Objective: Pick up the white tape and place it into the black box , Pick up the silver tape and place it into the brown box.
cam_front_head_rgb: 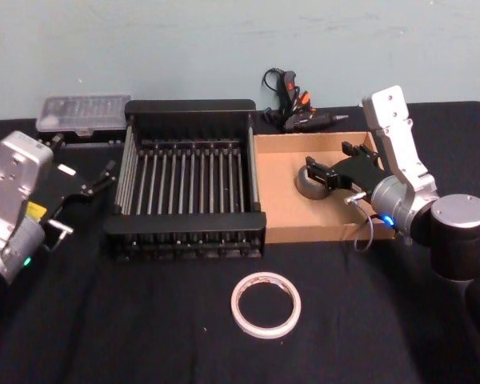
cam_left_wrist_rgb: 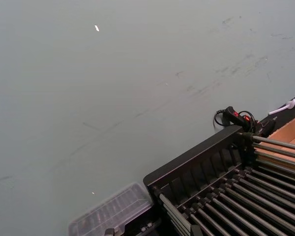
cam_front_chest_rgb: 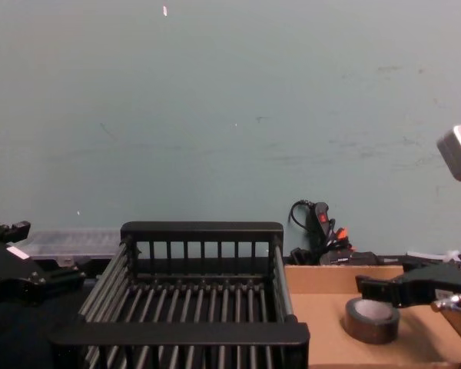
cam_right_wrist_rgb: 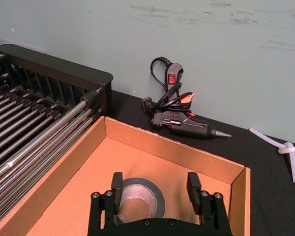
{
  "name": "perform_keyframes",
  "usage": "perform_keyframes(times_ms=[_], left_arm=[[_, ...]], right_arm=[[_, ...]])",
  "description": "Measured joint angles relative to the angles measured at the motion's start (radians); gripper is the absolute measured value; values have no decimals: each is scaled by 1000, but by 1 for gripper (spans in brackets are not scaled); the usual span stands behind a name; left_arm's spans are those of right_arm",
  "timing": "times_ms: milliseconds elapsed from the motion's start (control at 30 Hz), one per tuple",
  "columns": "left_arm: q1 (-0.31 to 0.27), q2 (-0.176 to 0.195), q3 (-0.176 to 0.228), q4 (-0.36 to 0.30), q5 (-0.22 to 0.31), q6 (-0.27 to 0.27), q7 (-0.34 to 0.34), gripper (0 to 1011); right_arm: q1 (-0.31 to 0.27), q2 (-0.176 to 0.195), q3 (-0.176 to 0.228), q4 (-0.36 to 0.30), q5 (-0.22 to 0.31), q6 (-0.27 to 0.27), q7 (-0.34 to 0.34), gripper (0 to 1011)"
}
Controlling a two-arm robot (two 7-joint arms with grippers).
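Reaching over the brown box (cam_front_head_rgb: 280, 200) at centre right of the head view, the right gripper (cam_front_head_rgb: 326, 166) hangs with its jaws released, one finger (cam_right_wrist_rgb: 117, 186) on each side of the silver tape (cam_right_wrist_rgb: 146, 196). That roll lies flat on the cardboard floor, and neither finger clearly touches it. In the chest view the silver tape sits at lower right beneath the gripper. Left of the cardboard tray stands the black box (cam_front_head_rgb: 188, 108), their walls just beside each other. The white tape (cam_front_head_rgb: 266, 304) lies flat on the black table (cam_front_head_rgb: 144, 320) at lower centre, in front of both boxes. At the left edge the left gripper (cam_front_head_rgb: 104, 178) hovers beside the crate; its jaws stand wide open. A glue gun (cam_front_head_rgb: 300, 112) rests behind the tray.
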Motion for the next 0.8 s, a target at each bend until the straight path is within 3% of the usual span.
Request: perform_keyframes(times_ms=[233,500,800], left_arm=[[0,0,0,0,0,0,0,1001],[0,0,0,0,0,0,0,1001],[0,0,0,0,0,0,0,1001]], right_arm=[[0,0,0,0,0,0,0,993],[-7,2,5,-14,2,-2,3,1002],[-64,22,34,-130,19,9,22,1002]])
